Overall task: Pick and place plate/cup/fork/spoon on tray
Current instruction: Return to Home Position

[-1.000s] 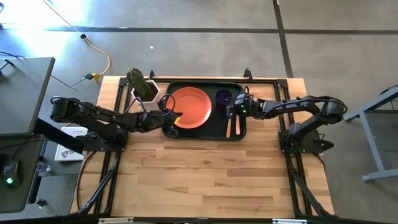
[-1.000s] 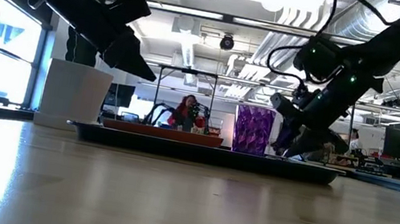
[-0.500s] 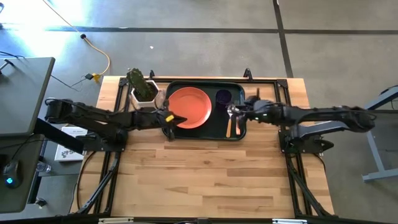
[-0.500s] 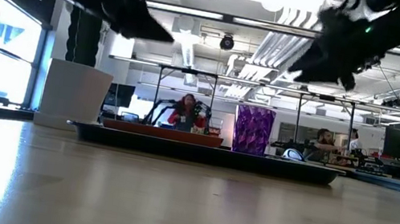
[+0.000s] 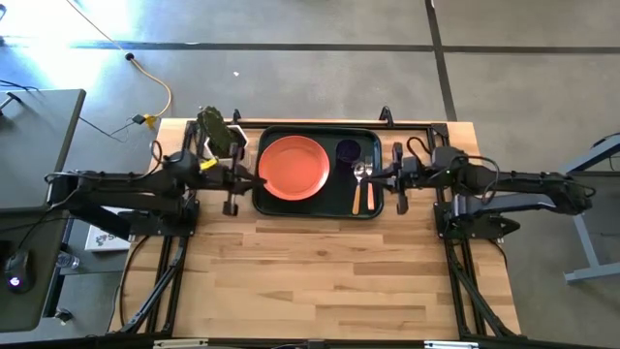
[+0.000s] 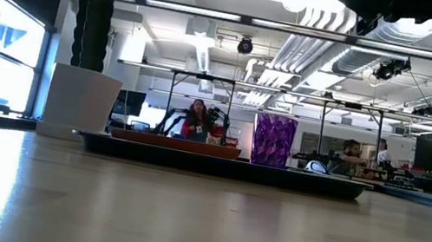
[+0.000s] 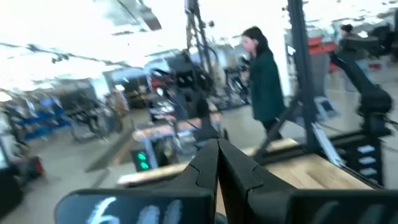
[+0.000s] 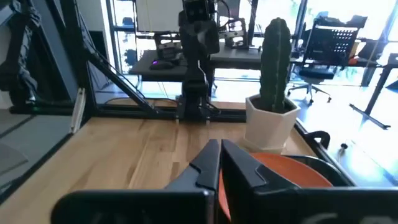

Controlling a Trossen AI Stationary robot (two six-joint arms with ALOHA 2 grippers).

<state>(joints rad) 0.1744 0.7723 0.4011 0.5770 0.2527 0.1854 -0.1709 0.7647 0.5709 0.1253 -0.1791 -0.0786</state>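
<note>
Stretching out level, both arms flank the tray (image 5: 329, 202): left gripper (image 7: 217, 149) just off its left edge, right gripper (image 8: 219, 148) just off its right edge. Fingers pressed together on both. Plate (image 5: 293, 167), cup (image 5: 349, 150), spoon (image 5: 359, 174) sit in tray.

The plate (image 5: 293, 167) is orange-coral, the cup (image 5: 348, 150) dark purple, the tray (image 5: 339, 197) dark green. The spoon (image 5: 357, 189) has a silver bowl and orange handle. The bench (image 5: 320, 281) is pale striped wood; the pot (image 6: 78, 102) white, its cactus (image 6: 94, 21) green.

Two slim black jointed arms (image 5: 116, 180), looped dark cables (image 5: 420, 148), tapered black jaws.
</note>
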